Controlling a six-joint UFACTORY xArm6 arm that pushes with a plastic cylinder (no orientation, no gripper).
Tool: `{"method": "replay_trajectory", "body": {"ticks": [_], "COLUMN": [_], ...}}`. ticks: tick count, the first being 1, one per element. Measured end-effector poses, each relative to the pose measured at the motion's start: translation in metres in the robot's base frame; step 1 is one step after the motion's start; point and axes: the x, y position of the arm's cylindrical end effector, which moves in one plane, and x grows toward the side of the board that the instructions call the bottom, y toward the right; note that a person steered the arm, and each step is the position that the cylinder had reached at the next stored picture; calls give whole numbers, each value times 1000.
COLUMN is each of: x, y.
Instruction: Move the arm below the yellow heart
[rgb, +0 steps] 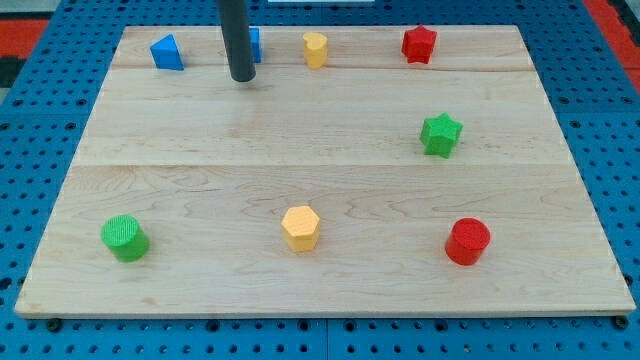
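Sweeping left to right along the top of the wooden counter (330, 120): blue triangular block (167, 52) near the view's top left; just right of it the dark rod, lower end, my tip (242, 78), resting on the counter, half hiding a second blue block (254, 44) behind it; then the yellow heart (315, 49), apart from the tip, lying to the view's right and slightly toward the top; farther right, red star (419, 44). No jaws on this tool, so nothing clenched or released; plain rod touching no block. Judged need: short slide toward the view's right, ending directly beneath the heart, on bare wood above the yellow hexagon (301, 227).
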Motion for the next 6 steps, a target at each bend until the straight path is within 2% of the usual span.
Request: {"method": "replay_trajectory", "body": {"ticks": [2, 4, 5, 6], "x": [0, -2, -56, -89], "y": [20, 106, 123, 137]}}
